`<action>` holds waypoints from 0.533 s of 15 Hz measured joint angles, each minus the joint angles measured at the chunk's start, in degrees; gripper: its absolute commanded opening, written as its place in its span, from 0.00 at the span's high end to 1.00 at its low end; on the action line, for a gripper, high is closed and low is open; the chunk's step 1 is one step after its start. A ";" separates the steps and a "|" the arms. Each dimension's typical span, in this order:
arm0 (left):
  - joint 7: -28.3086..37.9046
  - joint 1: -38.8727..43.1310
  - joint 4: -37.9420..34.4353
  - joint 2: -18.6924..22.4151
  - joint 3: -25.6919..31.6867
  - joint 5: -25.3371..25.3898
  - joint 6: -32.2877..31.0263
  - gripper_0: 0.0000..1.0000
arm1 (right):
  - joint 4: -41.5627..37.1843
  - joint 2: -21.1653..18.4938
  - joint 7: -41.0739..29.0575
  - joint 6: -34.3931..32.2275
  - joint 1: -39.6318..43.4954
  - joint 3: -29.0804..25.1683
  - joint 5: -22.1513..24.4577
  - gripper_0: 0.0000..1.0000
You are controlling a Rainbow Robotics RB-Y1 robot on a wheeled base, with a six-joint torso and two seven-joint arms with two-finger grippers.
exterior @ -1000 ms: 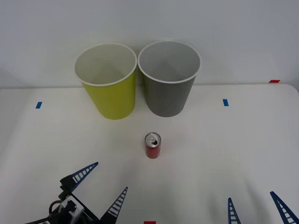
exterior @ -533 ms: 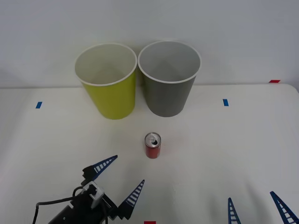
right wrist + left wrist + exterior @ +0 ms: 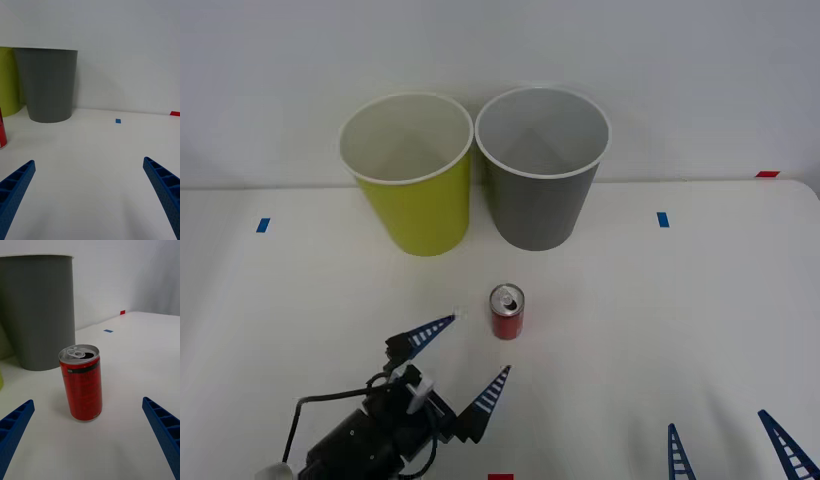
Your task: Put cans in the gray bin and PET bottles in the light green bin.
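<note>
— Left gripper (image 3: 462, 358) is where you should look first: its blue ribbed fingers are spread wide, low over the white table (image 3: 660, 310), with nothing between them. From it, the can (image 3: 507, 311) sits at about one o'clock, near but not touching either fingertip.

— And from the left wrist camera?

— You see the can (image 3: 82, 382) standing upright on the table between the two spread fingers (image 3: 13, 427), ahead of their tips. It is red with a silver top and an open pull-tab hole. Behind it stands the gray bin (image 3: 37, 311).

— Where are the bins from the front?

— From the can, you find the gray bin (image 3: 540, 170) at roughly one o'clock and the light green bin (image 3: 412, 180) at roughly eleven o'clock. Both stand upright at the far edge of the table, side by side with rims almost touching, well apart from the can.

— What of the other arm?

— Your right gripper (image 3: 730, 448) sits at the near right edge of the table, at about four o'clock from the can, fingers wide apart and holding nothing. Its wrist camera shows the gray bin (image 3: 47, 86) and a sliver of the can (image 3: 2, 131). Small blue tape marks (image 3: 663, 219) lie on the table.
</note>
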 measured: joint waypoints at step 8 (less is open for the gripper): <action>-0.32 -8.93 8.01 -4.30 -3.40 3.89 0.70 0.00 | 0.00 0.00 0.00 0.00 0.00 0.00 0.00 0.00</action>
